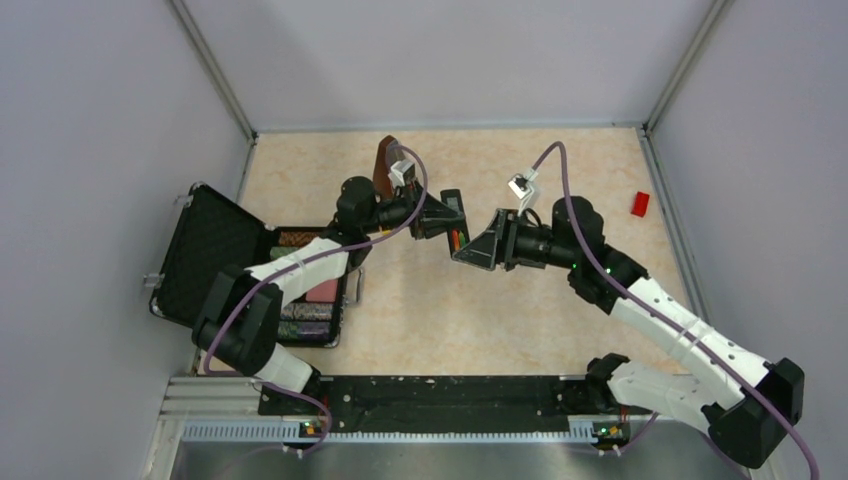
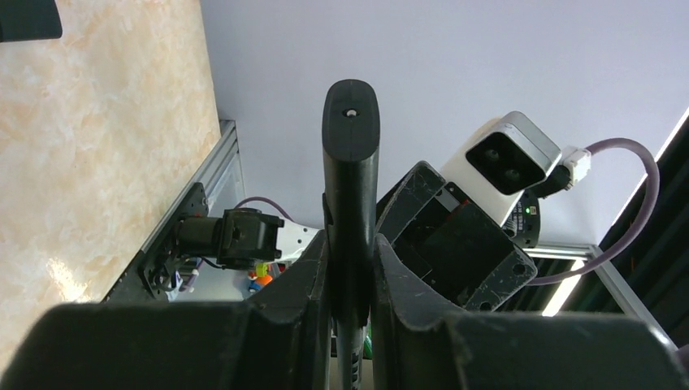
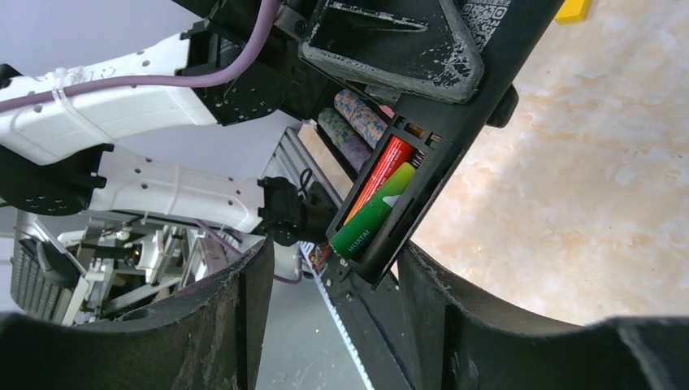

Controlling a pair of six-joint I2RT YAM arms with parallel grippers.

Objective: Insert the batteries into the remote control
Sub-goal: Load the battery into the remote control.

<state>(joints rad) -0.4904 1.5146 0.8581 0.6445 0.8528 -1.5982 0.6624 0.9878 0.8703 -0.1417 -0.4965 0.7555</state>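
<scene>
The remote control [image 1: 452,212] is held in the air over the table's middle by my left gripper [image 1: 438,216], which is shut on it. The left wrist view shows it edge-on [image 2: 351,154] between the fingers of my left gripper [image 2: 351,280]. Its open battery bay faces my right gripper [image 1: 476,250]. The batteries [image 3: 375,201], one red and one green, lie side by side in the bay. My right gripper [image 3: 337,292] is open and empty, with the remote's [image 3: 455,114] lower end between its fingertips, close to the right-hand one.
An open black case [image 1: 205,255] with several items stands at the left. A brown metronome [image 1: 385,160] stands behind the left arm. A red block [image 1: 640,204] lies at the far right and a yellow block [image 3: 573,8] shows beyond the remote.
</scene>
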